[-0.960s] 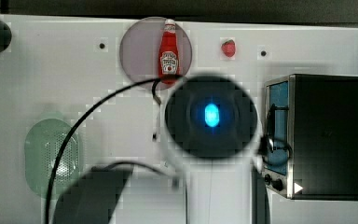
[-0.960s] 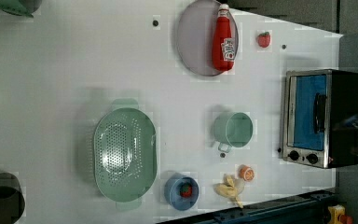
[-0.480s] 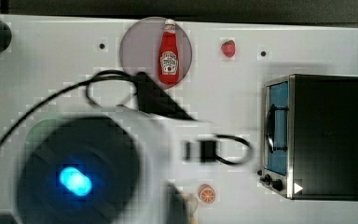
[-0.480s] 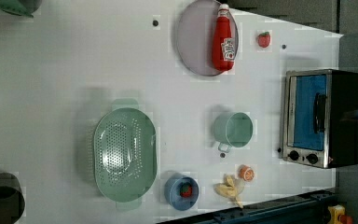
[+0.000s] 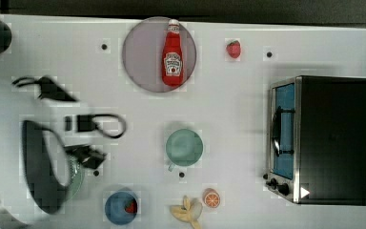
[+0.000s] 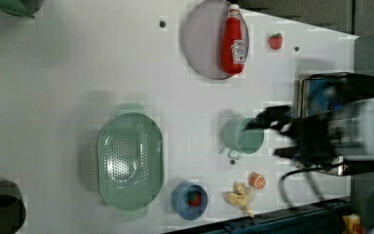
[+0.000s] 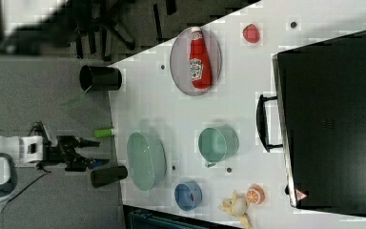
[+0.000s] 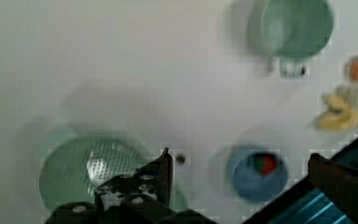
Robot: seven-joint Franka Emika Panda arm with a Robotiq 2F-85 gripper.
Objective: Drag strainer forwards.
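On the table (image 6: pixel 53 73), I see one strainer (image 6: pixel 130 161) lying free, one blue bowl (image 6: pixel 189 200) just beside it at its 4 o'clock in the left view and one cup (image 6: pixel 242 136) farther off at 2. From the wrist view I read my gripper (image 8: pixel 240 172) spread wide above, holding nothing. Right view adds two dark tumblers (image 7: pixel 100 78).

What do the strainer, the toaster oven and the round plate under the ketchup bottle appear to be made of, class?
Strainer: probably plastic; a pale mint, glossy, moulded bowl with a patch of tiny holes.
Toaster oven: likely metal; a dark boxy casing with a bright silvery front frame, and a door that looks like glass.
Plate: grey-lilac, smooth and even; plastic or ceramic, the look leaves it open.
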